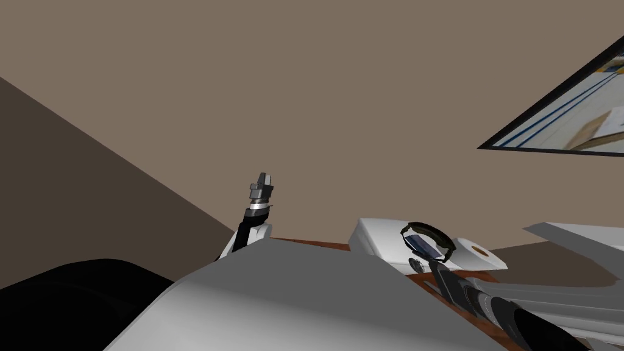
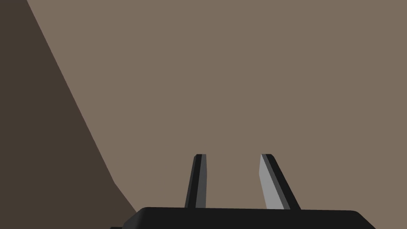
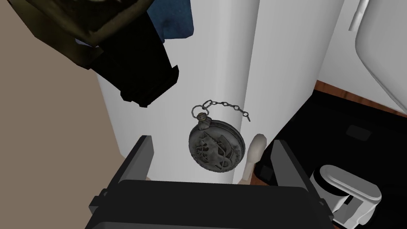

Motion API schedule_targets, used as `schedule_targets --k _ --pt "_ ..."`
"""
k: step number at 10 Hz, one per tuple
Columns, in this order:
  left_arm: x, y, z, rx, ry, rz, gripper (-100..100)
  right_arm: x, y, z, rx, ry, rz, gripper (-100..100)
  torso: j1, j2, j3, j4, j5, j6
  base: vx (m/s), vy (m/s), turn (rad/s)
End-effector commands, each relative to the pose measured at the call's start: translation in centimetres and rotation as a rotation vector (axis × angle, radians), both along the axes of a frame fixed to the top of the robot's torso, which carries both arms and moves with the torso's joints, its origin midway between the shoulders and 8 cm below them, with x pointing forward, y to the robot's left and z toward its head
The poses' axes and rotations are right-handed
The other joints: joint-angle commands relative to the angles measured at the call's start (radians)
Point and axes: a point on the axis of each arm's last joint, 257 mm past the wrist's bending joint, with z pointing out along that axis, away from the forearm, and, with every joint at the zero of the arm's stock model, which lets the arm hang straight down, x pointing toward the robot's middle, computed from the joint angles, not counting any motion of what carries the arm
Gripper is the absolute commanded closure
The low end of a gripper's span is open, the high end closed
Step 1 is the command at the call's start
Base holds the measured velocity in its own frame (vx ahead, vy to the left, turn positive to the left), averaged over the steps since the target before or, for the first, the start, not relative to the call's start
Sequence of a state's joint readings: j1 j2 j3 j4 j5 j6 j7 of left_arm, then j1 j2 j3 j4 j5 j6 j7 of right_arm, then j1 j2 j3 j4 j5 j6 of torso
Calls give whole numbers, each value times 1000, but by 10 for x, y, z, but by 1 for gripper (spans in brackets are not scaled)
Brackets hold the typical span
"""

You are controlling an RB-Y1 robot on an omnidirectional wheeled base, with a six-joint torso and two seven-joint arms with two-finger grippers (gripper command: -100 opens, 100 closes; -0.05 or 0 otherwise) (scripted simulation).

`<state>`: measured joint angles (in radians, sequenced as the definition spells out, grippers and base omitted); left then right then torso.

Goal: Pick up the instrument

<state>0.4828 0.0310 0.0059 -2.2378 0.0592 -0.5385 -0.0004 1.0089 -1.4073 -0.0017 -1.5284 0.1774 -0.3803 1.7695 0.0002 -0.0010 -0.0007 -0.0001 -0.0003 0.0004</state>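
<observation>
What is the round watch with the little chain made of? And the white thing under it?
The pocket watch looks like old metal: dull dark grey, with a raised pattern on its lid catching faint light. Its chain seems metal too, made of thin grey links. The white surface beneath is smooth and plain; I cannot tell its material.

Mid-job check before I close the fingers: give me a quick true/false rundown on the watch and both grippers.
1. The pocket watch shows between the open fingers of the right gripper. True.
2. The watch has no chain. False: a short chain hangs from the ring at its top.
3. The left gripper is shut on the watch. False: it is open and empty, held up away from the watch.
4. The watch lies on a white surface. True.
</observation>
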Motion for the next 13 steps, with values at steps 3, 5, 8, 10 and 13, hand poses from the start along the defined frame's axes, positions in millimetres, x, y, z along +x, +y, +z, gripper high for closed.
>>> schedule_targets --k 3,5,8,10,13 --pt "0 0 0 0 0 0 0 -6 4 -11 1 -1 -16 -100 -2 -1 -1 0 0 0 33 -23 69" --pt "0 0 0 0 0 0 0 -8 4 -12 0 1 -17 100 0 1 1 1 1 0 0 0 0" --pt "0 0 0 0 0 0 0 -7 3 -11 1 0 -17 100 1 1 1 0 0 0 0 0 0" --pt "0 0 0 0 0 0 0 -1 2 -2 0 0 -2 100 0 1 1 0 0 0 -17 7 -64" --pt "0 0 0 0 0 0 0 0 2 -1 -2 0 1 0 2 3 2 1 0 1 -20 15 -53"
